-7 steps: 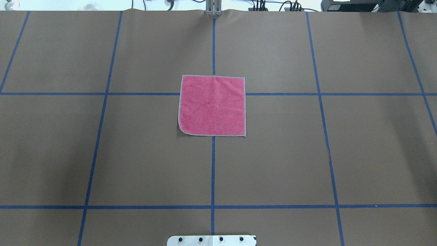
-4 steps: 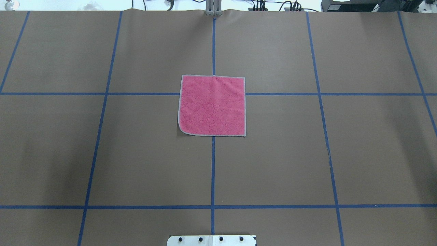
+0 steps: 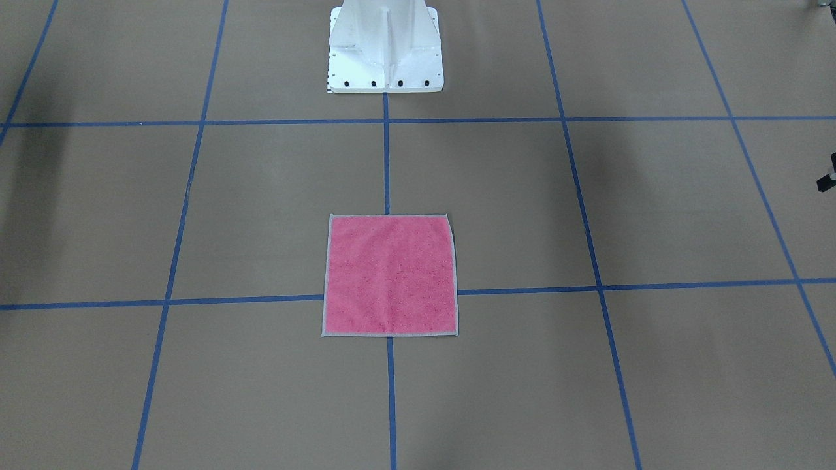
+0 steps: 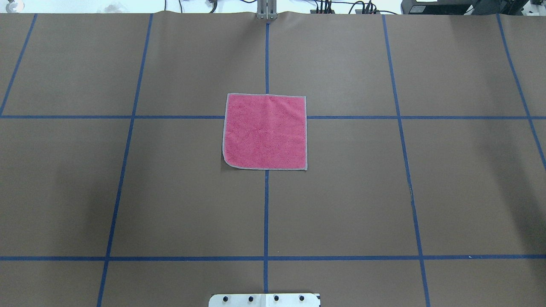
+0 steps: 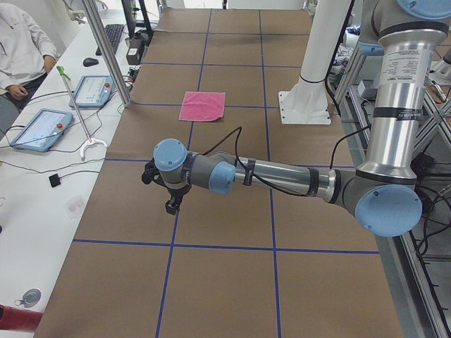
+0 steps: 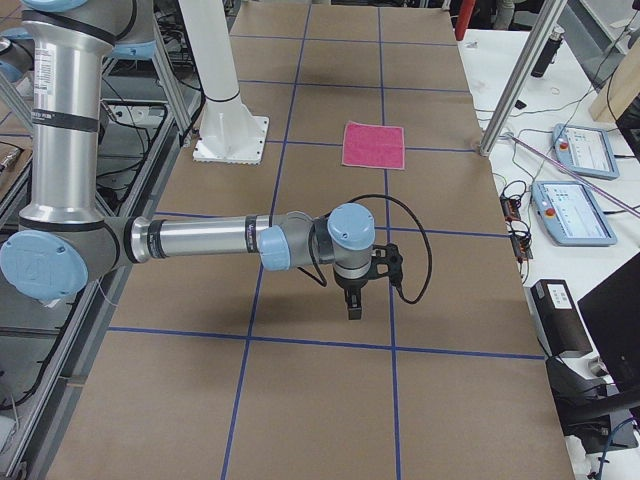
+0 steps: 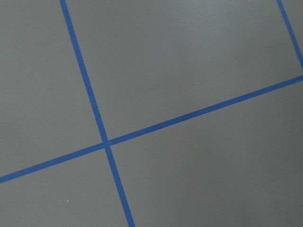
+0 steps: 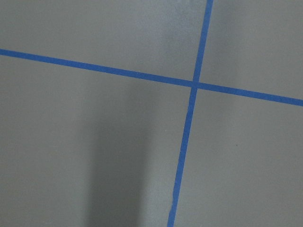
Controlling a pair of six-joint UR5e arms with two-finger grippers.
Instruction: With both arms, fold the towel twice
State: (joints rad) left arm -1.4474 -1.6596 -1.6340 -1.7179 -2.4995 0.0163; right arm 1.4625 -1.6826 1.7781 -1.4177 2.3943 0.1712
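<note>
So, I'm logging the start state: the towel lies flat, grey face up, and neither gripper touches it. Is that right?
Not quite: the towel lies pink face up, not grey, as the overhead view shows. The rest stands: it lies flat, and the left gripper and right gripper are both well away from it.

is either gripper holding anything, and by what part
Nothing held: the towel lies flat, far from the left gripper and the right gripper.
</note>
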